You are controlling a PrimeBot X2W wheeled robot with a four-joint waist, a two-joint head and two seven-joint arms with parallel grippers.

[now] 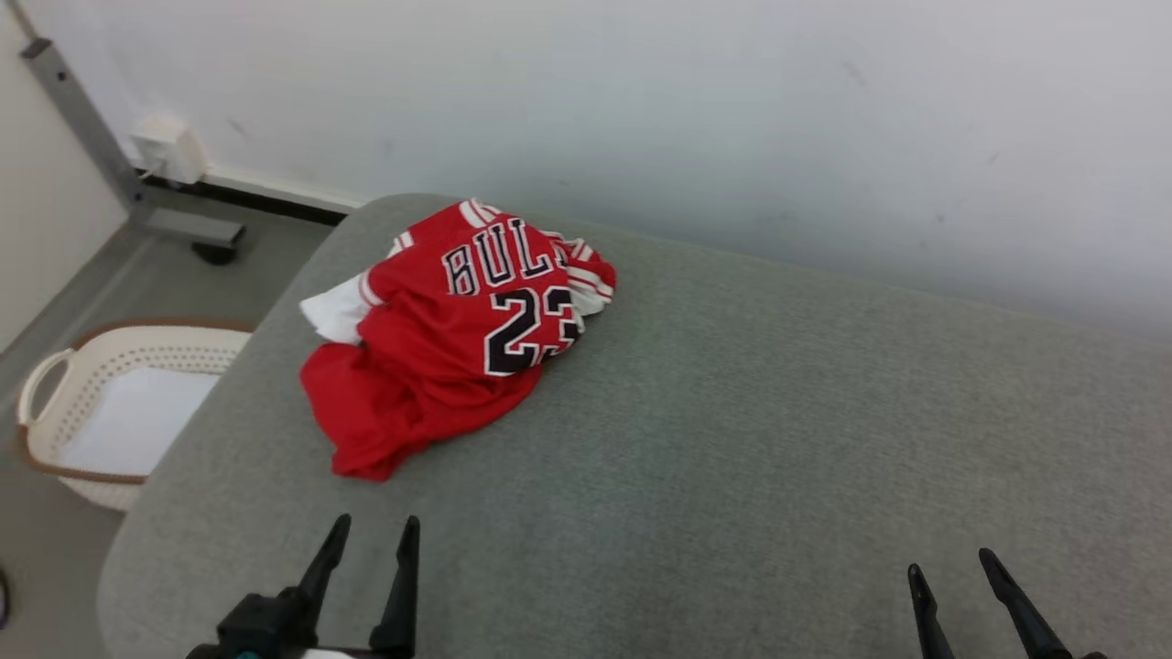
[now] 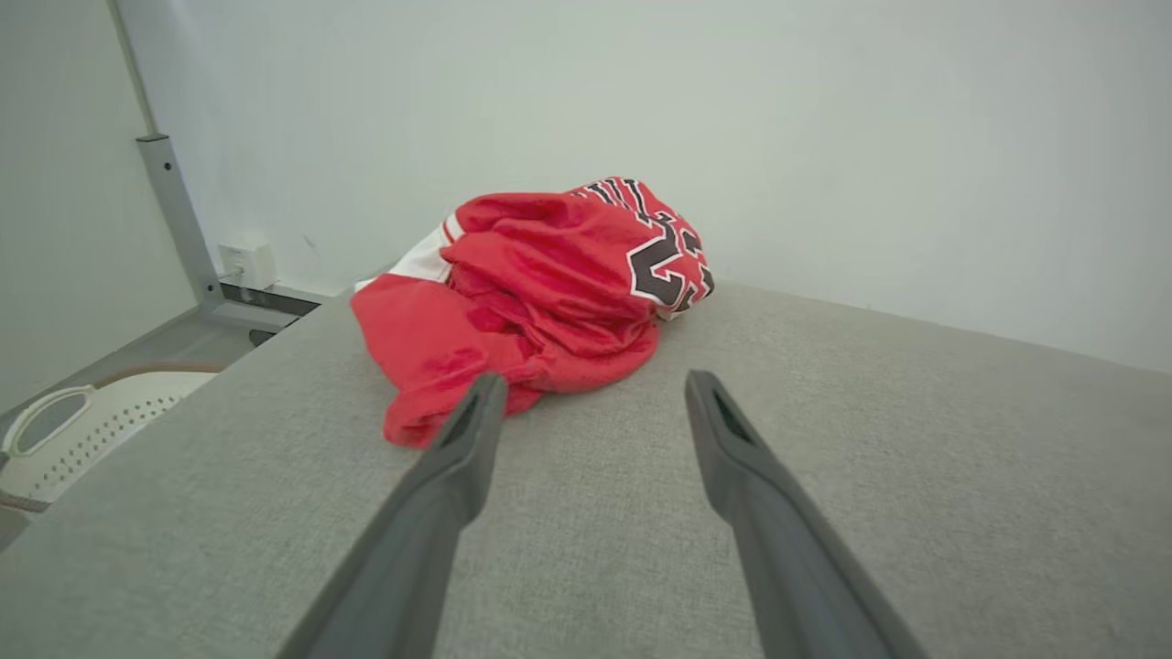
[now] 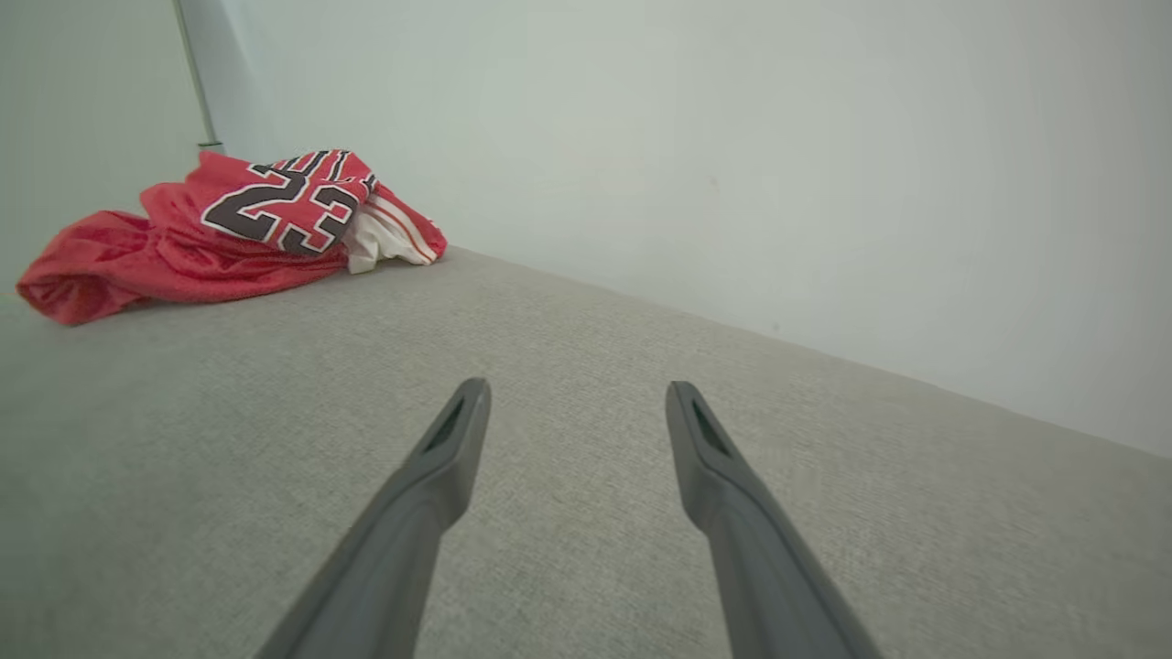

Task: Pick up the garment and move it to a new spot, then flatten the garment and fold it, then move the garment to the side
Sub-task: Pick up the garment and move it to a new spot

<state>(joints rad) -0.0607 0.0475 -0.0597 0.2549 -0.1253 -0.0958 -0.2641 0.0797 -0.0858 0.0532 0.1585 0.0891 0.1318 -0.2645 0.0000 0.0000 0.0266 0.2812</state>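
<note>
A red basketball jersey with black "23" lettering and white trim lies crumpled in a heap at the far left of the grey padded table. It also appears ahead of the fingers in the left wrist view and at the upper left in the right wrist view. My left gripper is open near the table's front edge, a short way short of the jersey's near hem, holding nothing. My right gripper is open at the lower right, far from the jersey, over bare table.
A white laundry basket with a brown rim stands on the floor left of the table. A grey metal post and foot and a wall socket are at the back left. A pale wall runs close behind the table.
</note>
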